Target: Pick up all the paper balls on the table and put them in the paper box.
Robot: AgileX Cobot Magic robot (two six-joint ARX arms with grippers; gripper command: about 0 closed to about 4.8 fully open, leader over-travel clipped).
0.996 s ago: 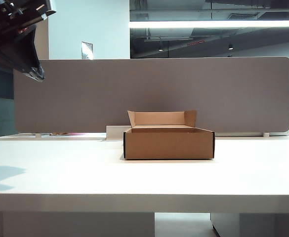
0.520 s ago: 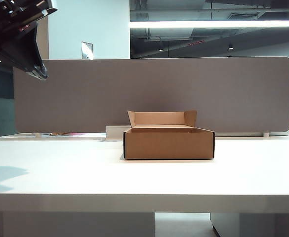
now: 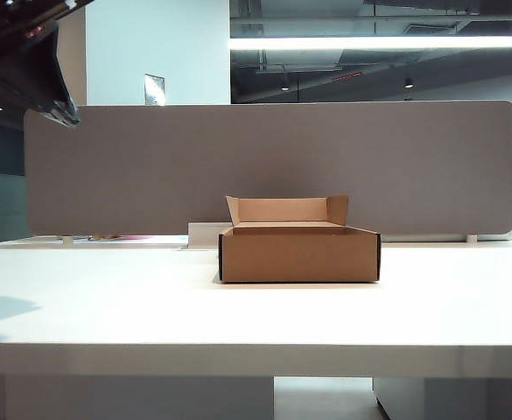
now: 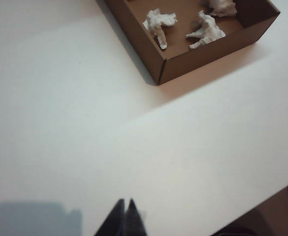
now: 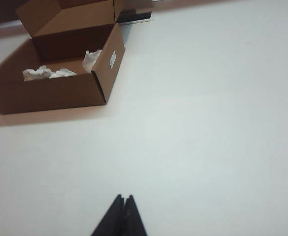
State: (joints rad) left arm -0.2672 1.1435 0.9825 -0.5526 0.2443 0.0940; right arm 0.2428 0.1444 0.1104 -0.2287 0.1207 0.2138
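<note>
Left pincer (image 4: 124, 209) and right pincer (image 5: 123, 204) both closed, empty, above bare desk (image 4: 60, 123); paper box (image 4: 183, 66) with paper balls (image 4: 159, 23) well ahead of each.

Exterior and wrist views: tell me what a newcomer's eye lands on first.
The brown paper box at the middle of the white table, before the grey divider panel. Three paper balls lie inside it. The left gripper and right gripper hang shut and empty above bare table.
</note>
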